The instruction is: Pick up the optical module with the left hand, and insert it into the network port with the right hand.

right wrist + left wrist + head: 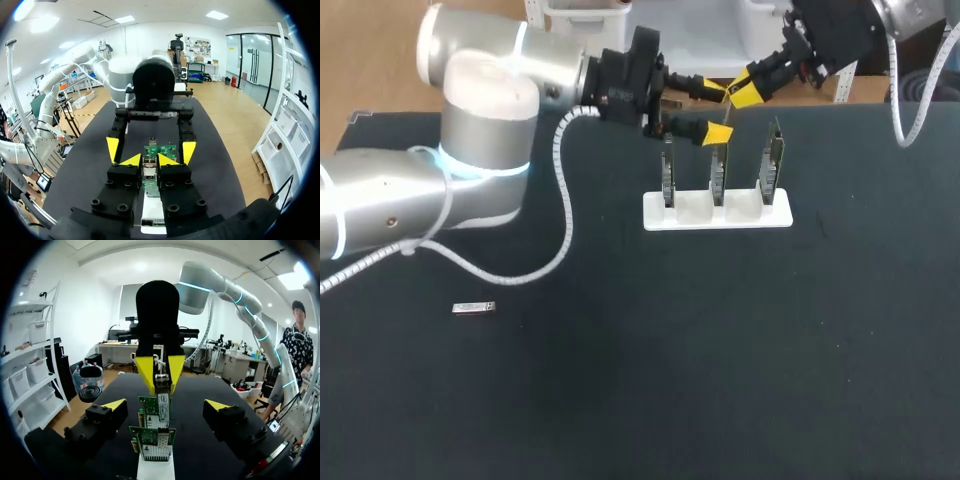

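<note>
A: On the black bench [720, 350] the white plastic holder [680, 212] keeps the green network cards [152, 436] upright. Where is the module?

B: The small silver optical module [161, 385] is pinched in the right fingers [132, 160], in the air above the cards. The left fingers [116, 404] are spread and empty. I think it is better to hold it straight and push slowly.

A wide black table [740, 380], evenly lit
</note>
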You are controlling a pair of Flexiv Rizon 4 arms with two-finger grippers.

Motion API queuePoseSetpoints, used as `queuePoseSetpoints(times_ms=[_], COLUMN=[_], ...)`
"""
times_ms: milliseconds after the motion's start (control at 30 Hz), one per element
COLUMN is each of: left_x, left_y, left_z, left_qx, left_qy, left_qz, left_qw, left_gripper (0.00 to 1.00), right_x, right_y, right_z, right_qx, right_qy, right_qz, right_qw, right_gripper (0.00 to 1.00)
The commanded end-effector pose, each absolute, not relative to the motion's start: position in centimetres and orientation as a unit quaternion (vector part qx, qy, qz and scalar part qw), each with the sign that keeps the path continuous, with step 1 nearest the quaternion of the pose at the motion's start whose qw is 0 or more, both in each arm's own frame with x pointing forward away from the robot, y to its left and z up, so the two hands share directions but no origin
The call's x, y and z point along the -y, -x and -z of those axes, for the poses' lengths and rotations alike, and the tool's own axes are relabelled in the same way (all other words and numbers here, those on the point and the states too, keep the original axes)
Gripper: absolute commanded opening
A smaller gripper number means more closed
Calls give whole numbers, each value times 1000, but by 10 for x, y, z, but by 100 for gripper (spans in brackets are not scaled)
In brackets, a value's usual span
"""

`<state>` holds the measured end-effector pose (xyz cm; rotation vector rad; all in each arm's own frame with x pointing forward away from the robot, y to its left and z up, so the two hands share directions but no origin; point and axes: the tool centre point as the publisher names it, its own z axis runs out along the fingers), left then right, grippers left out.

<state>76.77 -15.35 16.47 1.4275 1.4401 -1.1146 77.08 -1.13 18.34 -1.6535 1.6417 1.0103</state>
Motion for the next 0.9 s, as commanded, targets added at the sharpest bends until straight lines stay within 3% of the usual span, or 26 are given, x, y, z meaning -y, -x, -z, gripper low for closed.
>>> queuePoseSetpoints(times_ms=[33, 900], left_x=[154, 126], left_y=[-768, -762], left_z=[-173, -161], left_qx=[-577, -625], left_qy=[-581, -593], left_qz=[425, 373], left_qw=[386, 345], left_gripper=[100, 100], right_x=[12, 16], right_y=[-767, -768], right_z=[-183, -184], right_qx=[-618, -616], right_qy=[621, 624], right_qz=[-378, -375], right_qw=[299, 301], right_gripper=[0, 0])
